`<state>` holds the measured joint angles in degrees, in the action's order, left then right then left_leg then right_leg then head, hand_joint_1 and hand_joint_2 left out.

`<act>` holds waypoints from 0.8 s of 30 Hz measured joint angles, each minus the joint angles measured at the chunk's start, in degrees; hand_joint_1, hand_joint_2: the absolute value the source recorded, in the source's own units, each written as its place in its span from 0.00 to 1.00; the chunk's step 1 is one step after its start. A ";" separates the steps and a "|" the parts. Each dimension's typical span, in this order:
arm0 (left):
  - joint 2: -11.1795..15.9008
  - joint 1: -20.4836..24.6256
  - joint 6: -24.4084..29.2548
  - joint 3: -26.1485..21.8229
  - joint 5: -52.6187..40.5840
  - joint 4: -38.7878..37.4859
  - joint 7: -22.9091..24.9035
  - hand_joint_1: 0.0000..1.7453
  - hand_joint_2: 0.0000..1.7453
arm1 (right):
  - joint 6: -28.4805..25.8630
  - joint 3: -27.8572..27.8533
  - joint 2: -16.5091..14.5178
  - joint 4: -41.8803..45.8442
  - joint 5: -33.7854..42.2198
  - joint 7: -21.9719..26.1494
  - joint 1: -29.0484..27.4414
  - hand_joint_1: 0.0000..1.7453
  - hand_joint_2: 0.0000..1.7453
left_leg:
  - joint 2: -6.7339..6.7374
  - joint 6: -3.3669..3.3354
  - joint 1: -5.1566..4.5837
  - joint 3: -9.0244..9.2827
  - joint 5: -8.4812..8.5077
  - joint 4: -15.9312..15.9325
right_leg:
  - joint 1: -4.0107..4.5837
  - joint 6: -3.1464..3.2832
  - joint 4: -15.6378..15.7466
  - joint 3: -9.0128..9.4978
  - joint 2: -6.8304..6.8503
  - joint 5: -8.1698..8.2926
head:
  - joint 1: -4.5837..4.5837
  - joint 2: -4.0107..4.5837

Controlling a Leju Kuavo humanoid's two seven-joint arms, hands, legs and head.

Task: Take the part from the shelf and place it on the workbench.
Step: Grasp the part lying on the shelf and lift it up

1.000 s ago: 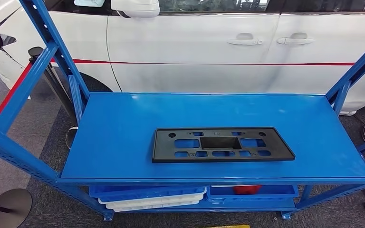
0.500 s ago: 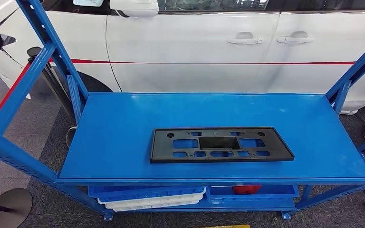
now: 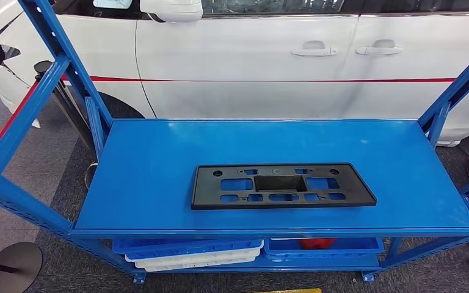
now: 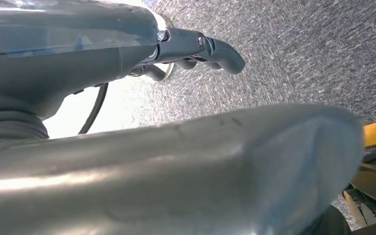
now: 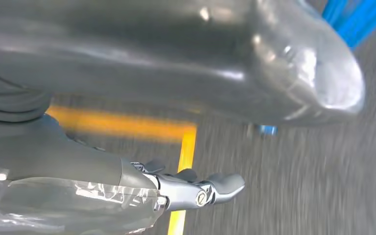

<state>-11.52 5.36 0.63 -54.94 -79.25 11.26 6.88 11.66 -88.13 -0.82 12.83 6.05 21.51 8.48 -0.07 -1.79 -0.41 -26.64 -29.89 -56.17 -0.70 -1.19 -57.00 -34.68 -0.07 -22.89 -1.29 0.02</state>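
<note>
A black plastic part (image 3: 283, 185), a long flat rectangular frame with several cut-out slots and small holes, lies flat on the top shelf (image 3: 159, 152) of a blue metal rack, a little below the centre of the head view and slightly nearer the shelf's front edge than its back. Nothing touches it. Blue slanted uprights (image 3: 61, 58) rise at the upper left and at the right edge of the frame. Under the top shelf, at the lower middle, sit stacked blue and white trays (image 3: 189, 253) on the left and a blue bin (image 3: 323, 246) holding something red on the right. Behind the rack, across the top of the frame, stands a white car (image 3: 250, 67) with a red barrier belt stretched in front of its doors. A round dark stand base (image 3: 12, 262) rests on the grey carpet in the lower left corner.

In the left wrist view the left hand (image 4: 196, 49) hangs over grey carpet, fingers spread and extended, holding nothing. In the right wrist view the right hand (image 5: 196, 188) hangs above grey floor crossed by yellow tape (image 5: 186, 147), fingers likewise apart and empty; the picture is blurred.
</note>
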 joint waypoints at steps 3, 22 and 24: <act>0.00 0.00 -0.01 -0.11 0.02 0.00 0.00 0.00 0.00 | 10.01 -0.02 -0.62 0.01 3.31 0.71 -0.26 0.00 0.00 | 0.00 0.02 0.00 -0.02 0.01 0.00 | 0.00 0.00 -0.01 -0.02 0.00 0.00 | 0.00 0.00; -0.88 0.04 -0.37 -0.18 -0.94 0.00 -0.09 0.00 0.00 | 41.41 0.62 -1.60 6.39 20.72 -4.96 -0.34 0.00 0.00 | 0.00 0.02 -0.01 -0.08 0.01 -0.01 | -0.02 0.00 -0.01 -0.07 0.00 0.00 | 0.00 -0.01; -0.96 0.04 -0.37 -0.24 -0.70 0.00 -0.25 0.00 0.00 | 42.08 1.42 -1.62 7.32 22.15 -5.43 -0.17 0.00 0.00 | 0.00 0.02 -0.01 -0.08 0.01 -0.01 | -0.02 0.00 -0.01 -0.07 0.00 0.00 | 0.00 -0.01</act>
<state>-12.48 5.40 0.26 -55.17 -79.95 11.26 6.63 53.74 -86.71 -2.44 20.15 28.20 16.08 8.32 -0.07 -1.76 -0.41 -26.72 -29.88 -56.18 -0.72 -1.18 -57.01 -34.75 -0.07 -22.89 -1.29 0.02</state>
